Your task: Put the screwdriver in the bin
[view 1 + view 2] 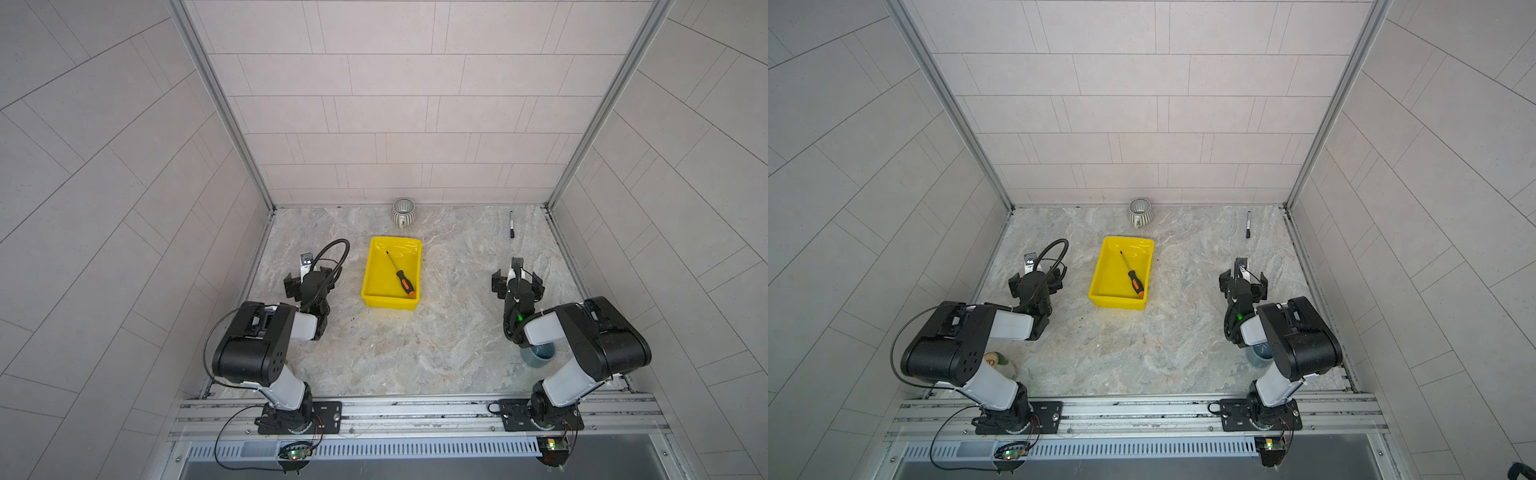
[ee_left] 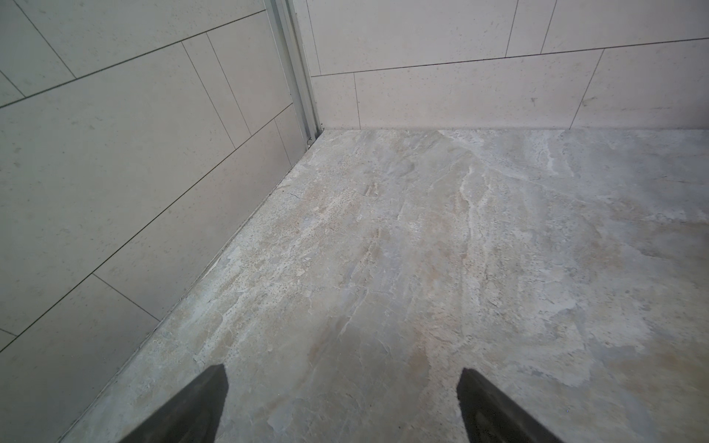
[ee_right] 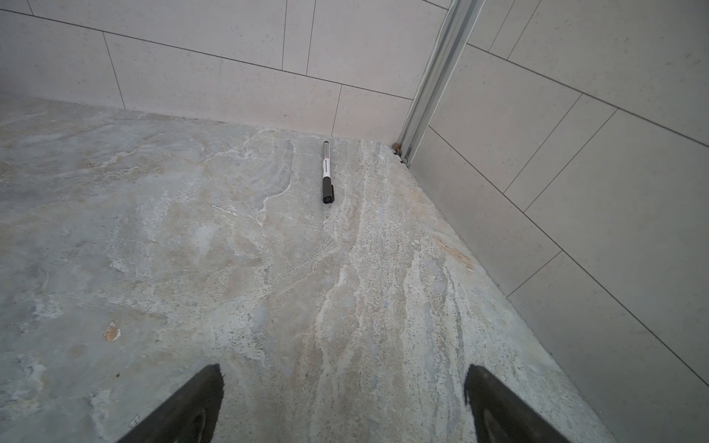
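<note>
The screwdriver (image 1: 400, 275) lies inside the yellow bin (image 1: 380, 286), flat on its floor and set on a diagonal. Its thin shaft points toward the back wall. Its black and orange handle sits toward the bin's near corner on the right gripper's side, and the orange end is at or just beside the near wall. Nothing is touching it.

The left gripper (image 2: 341, 383) hangs over the marble-patterned tabletop (image 1: 436, 340) with its two dark fingers (image 2: 207, 402) spread wide. Only bare stone shows between them, so it is open and holds nothing. The bin stands near it, off to its right. Ahead of it there is only tabletop, then the back left corner of the tiled walls.

The right gripper (image 3: 343, 379) is likewise spread apart and empty above the table. The bin is away to its left, well apart from it, so the bin sits between the two grippers and closer to the left one. Straight ahead of the right gripper, toward the back right corner, a black marker pen (image 3: 327, 172) with a white label lies on the stone. It points roughly along the gripper's line of sight and is well clear of the fingertips.

Beyond the bin, against the back wall, stands a ribbed grey-white mug (image 1: 403, 211), upright, farther forward than either gripper. Behind the right gripper a blue-grey cup (image 1: 540, 353) sits partly hidden under that arm.
</note>
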{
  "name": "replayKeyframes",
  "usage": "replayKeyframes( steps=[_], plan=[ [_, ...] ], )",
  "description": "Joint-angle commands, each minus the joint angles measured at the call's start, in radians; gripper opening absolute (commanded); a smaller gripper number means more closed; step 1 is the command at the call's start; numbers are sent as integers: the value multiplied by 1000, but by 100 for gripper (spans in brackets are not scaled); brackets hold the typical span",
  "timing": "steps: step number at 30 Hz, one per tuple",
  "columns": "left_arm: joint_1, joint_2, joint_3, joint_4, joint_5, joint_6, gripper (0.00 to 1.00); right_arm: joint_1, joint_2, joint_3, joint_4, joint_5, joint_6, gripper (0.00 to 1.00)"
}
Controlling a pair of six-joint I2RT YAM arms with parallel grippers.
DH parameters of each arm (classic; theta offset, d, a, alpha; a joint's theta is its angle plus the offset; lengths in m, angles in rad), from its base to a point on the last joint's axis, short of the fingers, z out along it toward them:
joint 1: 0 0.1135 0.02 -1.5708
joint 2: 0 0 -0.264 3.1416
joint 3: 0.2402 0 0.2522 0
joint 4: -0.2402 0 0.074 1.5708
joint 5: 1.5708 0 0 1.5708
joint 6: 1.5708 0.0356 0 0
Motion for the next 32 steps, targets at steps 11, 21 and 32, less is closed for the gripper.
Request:
replayKeyframes(
  steps=[11, 21, 32],
  plan=[
    [-1, 1, -12, 35, 2, -10, 100, -8, -6, 8, 18, -9, -12, 99],
    [-2, 1, -12, 35, 2, -10, 100, -55, -20, 36, -61, -113, 15, 99],
    [-1, 1, -12, 35, 2, -10, 100, -68, -21, 41, -73, -143, 18, 99]
  ],
)
